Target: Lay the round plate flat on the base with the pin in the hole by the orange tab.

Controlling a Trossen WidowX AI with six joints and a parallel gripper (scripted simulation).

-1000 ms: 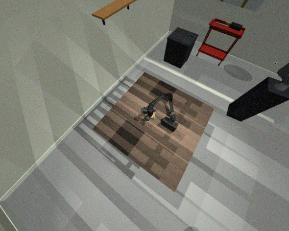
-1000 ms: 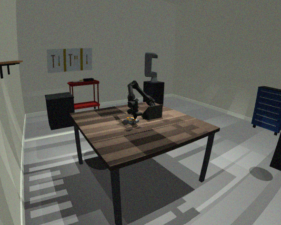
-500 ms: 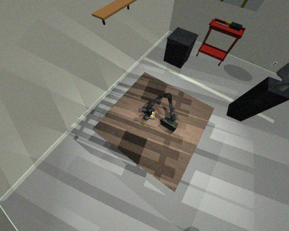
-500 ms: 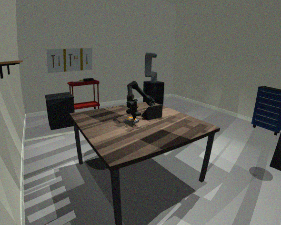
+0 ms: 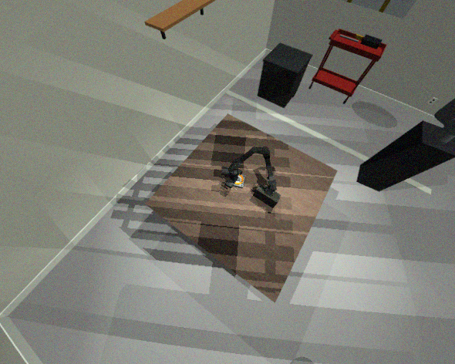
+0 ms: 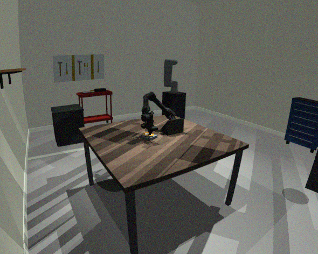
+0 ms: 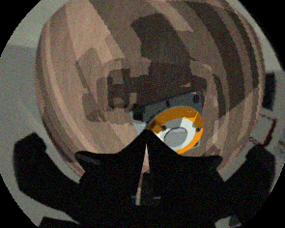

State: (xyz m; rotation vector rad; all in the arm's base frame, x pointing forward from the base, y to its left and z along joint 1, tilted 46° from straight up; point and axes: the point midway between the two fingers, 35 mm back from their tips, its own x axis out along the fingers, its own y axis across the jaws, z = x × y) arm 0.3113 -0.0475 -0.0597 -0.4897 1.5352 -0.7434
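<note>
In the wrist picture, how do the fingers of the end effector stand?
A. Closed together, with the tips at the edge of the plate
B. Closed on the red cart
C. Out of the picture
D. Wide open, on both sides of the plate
A: the end effector shows its dark fingers meeting in one point at the orange rim of the plate.
</note>
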